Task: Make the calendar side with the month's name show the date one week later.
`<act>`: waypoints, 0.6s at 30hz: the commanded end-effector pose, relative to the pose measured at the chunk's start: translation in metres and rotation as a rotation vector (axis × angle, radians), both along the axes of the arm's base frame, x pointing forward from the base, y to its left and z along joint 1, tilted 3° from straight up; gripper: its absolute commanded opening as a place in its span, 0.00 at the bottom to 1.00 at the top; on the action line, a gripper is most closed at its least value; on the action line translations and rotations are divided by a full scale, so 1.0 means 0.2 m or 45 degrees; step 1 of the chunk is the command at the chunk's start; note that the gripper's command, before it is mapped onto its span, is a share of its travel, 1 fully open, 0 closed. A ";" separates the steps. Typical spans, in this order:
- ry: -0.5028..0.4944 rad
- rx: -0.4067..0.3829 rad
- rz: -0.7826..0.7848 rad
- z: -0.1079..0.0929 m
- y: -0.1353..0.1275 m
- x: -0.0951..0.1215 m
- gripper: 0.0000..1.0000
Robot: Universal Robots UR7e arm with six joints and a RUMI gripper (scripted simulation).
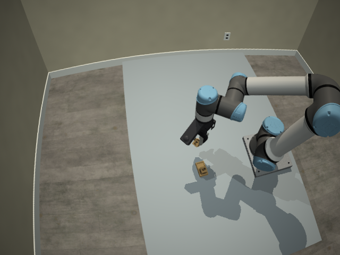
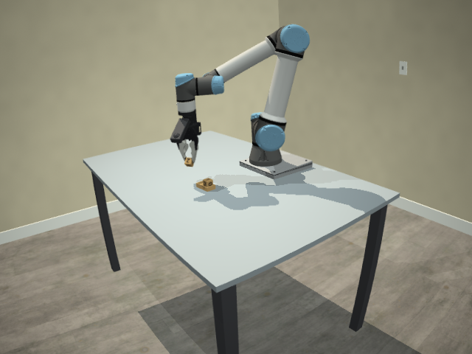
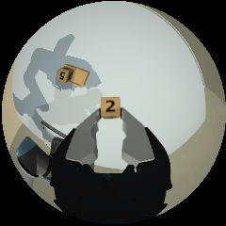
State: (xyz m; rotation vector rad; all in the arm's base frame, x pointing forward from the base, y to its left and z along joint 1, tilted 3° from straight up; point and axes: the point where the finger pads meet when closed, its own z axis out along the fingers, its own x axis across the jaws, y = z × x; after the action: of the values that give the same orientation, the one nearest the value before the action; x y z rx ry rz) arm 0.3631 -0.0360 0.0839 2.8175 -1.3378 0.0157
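Observation:
My gripper (image 3: 110, 108) is shut on a small wooden cube (image 3: 110, 107) whose face toward the wrist camera shows an upright 2. It holds the cube in the air above the table, also seen in the top view (image 1: 196, 142) and the exterior view (image 2: 188, 161). The wooden tray (image 1: 200, 166) lies on the table below and nearer the front. One cube (image 1: 203, 170) sits in its half nearer the front, with a 5 on top. The tray's other slot (image 1: 200, 164) is empty. The tray also shows in the wrist view (image 3: 74, 75) and in the exterior view (image 2: 206, 184).
The arm's base plate (image 1: 268, 156) is bolted to the grey table right of the tray. The arm's shadow falls across the table around and in front of the tray. The table edges are far from the tray.

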 end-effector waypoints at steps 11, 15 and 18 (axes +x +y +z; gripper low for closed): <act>-0.074 0.069 0.015 0.00 0.01 0.00 0.10; -0.104 0.106 0.016 -0.01 0.01 -0.01 0.10; -0.114 0.117 0.016 -0.01 0.01 -0.01 0.10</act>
State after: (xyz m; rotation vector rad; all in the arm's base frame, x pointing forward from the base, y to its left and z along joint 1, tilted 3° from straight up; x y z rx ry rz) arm 0.3630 -0.0350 0.0832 2.8968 -1.3599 0.0666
